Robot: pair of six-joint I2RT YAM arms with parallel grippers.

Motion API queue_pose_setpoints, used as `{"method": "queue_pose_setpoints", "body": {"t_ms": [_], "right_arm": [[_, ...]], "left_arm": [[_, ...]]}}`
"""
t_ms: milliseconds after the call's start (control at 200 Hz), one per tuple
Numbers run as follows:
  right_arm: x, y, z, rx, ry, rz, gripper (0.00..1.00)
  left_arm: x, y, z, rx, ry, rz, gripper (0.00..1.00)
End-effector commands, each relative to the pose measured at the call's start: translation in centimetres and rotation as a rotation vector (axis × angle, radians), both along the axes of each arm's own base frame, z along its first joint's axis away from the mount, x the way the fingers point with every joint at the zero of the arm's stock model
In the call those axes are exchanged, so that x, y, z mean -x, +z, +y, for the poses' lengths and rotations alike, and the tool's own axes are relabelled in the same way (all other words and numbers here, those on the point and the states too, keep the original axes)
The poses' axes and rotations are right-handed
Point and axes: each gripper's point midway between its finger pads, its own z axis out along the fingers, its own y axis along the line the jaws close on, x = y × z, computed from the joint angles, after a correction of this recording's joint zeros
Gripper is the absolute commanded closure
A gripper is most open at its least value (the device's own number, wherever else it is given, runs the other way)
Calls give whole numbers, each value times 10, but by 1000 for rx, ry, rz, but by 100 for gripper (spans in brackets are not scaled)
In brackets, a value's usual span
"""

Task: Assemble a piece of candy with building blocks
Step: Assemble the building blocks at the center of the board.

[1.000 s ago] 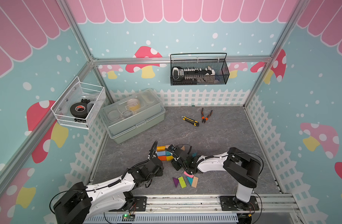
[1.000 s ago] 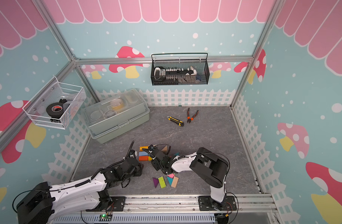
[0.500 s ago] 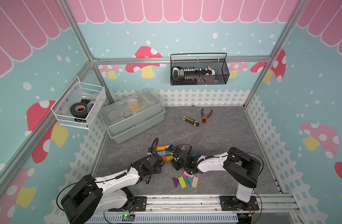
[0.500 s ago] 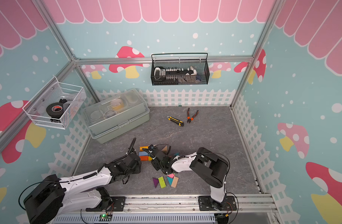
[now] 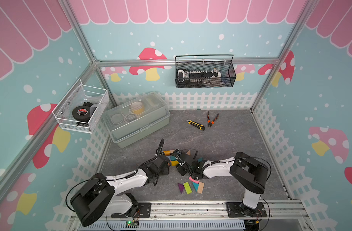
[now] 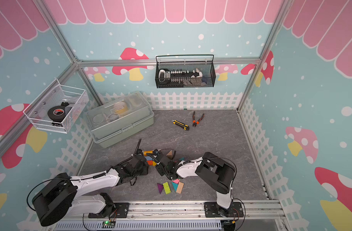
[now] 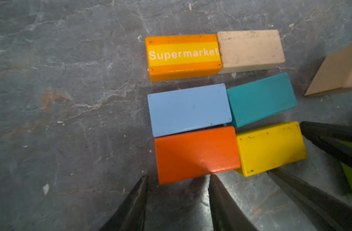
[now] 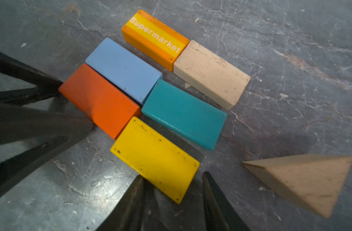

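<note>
six flat blocks in a two-by-three patch, long axes parallel, orange block [image 7: 195,154] before the parted left gripper [image 7: 177,178], yellow block [image 8: 154,159] before the parted right gripper [image 8: 172,178], neither holding anything

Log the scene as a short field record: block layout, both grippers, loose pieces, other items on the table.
grid: six rectangles in three pairs: Supermarket block with tan block; light blue block with teal block; orange block with yellow block
left gripper: open, at the orange block's near long side, holding nothing
right gripper: open, around the yellow block's end
loose: tan wedge
other items: utility knife; pliers
</note>
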Motion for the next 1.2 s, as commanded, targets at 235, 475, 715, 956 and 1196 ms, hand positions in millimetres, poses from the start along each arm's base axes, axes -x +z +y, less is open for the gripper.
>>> {"method": "queue_pose_setpoints", "body": {"t_ms": [235, 475, 715, 956, 1196], "right_arm": [[-3, -13, -9, 43, -50, 33, 53], [-7, -9, -8, 31, -74, 31, 53], [-8, -6, -4, 11, -85, 42, 52], [-4, -9, -3, 12, -68, 62, 48], [-2, -15, -3, 28, -54, 72, 41]], "left_arm": [[8, -16, 5, -19, -10, 58, 52], [10, -15, 7, -16, -4, 60, 52], [17, -14, 11, 3, 16, 72, 51], [20, -16, 19, -12, 55, 79, 52], [15, -20, 22, -48, 75, 78, 53]]}}
